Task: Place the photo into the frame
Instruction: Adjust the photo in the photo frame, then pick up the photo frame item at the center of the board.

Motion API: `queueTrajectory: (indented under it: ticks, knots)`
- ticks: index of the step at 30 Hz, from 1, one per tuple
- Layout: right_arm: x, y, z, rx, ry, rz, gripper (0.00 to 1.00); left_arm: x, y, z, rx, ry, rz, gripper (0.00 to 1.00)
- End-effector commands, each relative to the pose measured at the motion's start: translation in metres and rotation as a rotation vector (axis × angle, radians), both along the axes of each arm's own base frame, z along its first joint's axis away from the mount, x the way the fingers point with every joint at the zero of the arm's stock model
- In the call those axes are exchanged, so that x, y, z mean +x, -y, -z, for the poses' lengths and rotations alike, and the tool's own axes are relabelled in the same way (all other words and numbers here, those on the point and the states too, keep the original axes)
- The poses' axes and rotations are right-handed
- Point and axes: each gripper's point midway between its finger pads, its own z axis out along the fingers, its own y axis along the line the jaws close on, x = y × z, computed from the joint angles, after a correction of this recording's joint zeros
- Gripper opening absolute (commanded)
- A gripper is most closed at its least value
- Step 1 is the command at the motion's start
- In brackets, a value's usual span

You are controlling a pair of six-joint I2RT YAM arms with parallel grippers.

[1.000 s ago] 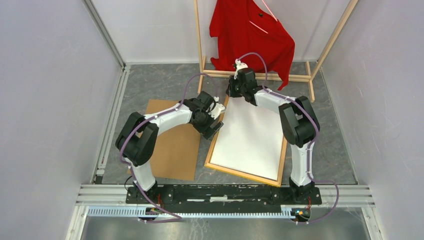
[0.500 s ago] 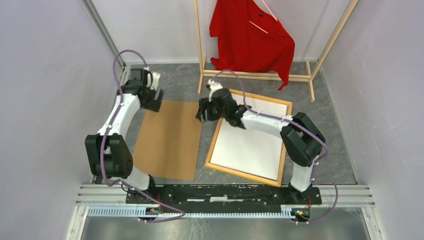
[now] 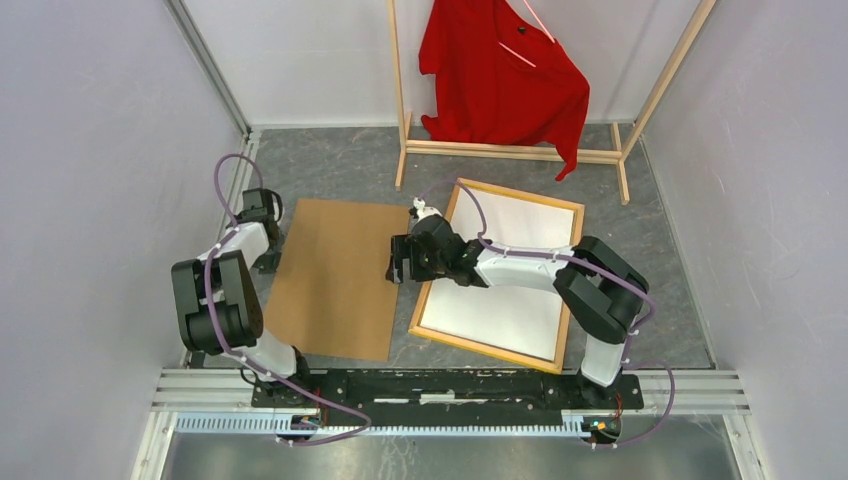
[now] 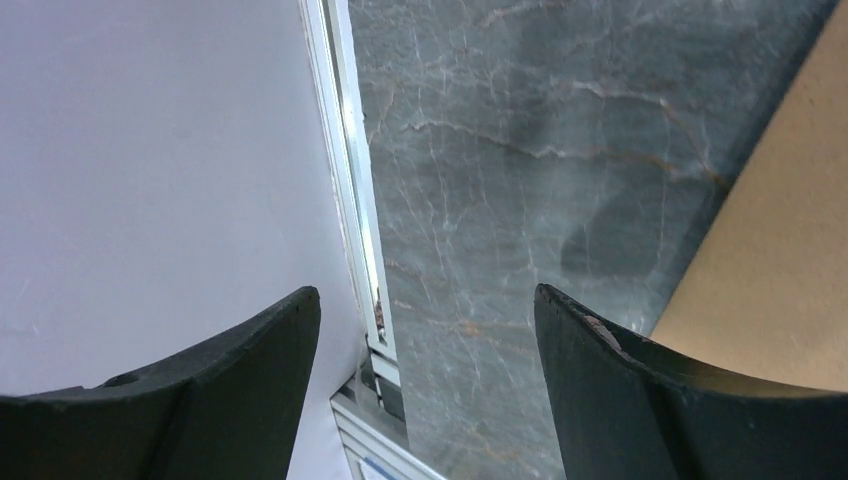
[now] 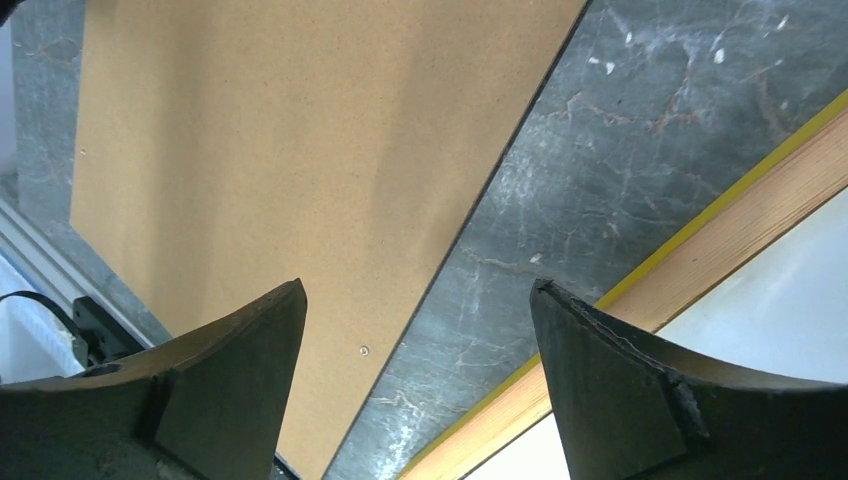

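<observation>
Both arms swung left; the right tool (image 5: 415, 290), apart and empty like the left tool (image 4: 425, 300), now hangs just left of the frame (image 5: 700, 250) holding the photo (image 3: 520, 225).

The grey marbled table (image 3: 340, 170) carries a brown backing board (image 3: 335, 280) at left, the frame (image 3: 485, 350) face-down just right of it, and a wooden clothes rack (image 3: 510, 150) standing at the far edge.
</observation>
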Motion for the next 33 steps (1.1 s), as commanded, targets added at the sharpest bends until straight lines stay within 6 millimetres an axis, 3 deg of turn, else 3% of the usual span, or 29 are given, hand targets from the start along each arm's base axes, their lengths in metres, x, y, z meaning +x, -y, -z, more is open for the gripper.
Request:
queueTrajectory:
  ticks: [1, 10, 18, 25, 33]
  knots:
    - [-0.005, -0.005, -0.007, 0.052, -0.023, 0.060, 0.90, 0.016, -0.009, 0.006, 0.032, 0.054, -0.002, 0.84]
    - [-0.002, -0.030, 0.012, 0.061, -0.081, 0.090, 0.90, 0.012, 0.035, 0.045, -0.247, -0.003, 0.040, 0.86]
    - [-0.005, -0.043, 0.022, 0.116, -0.148, 0.139, 0.89, -0.001, 0.063, 0.065, -0.396, -0.063, 0.080, 0.85]
    - [-0.007, -0.061, 0.009, 0.223, -0.186, 0.130, 0.89, -0.010, 0.073, 0.077, -0.433, -0.109, 0.112, 0.85]
    - [-0.016, -0.086, -0.035, 0.456, -0.218, 0.057, 0.87, -0.015, 0.078, 0.085, -0.461, -0.141, 0.133, 0.78]
